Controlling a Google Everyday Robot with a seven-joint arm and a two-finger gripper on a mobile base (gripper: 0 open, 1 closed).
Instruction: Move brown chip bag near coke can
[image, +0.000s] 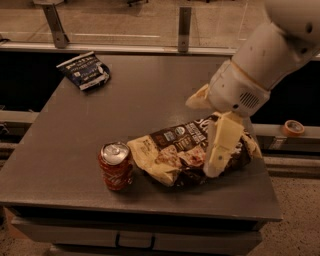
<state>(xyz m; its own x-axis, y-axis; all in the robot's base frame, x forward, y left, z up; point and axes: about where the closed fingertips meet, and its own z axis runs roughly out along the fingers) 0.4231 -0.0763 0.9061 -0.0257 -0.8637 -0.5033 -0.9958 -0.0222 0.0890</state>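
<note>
The brown chip bag lies flat and crinkled on the grey table, near its front right. Its left end almost touches the coke can, which stands upright near the front edge with its silver top showing. My gripper hangs just over the bag's right half with its cream fingers spread wide. It is open and holds nothing. One finger covers part of the bag's right side.
A smaller dark blue bag lies at the table's far left corner. A glass barrier with metal posts runs behind the table. A roll of tape sits on a ledge to the right. A drawer front is under the table's front edge.
</note>
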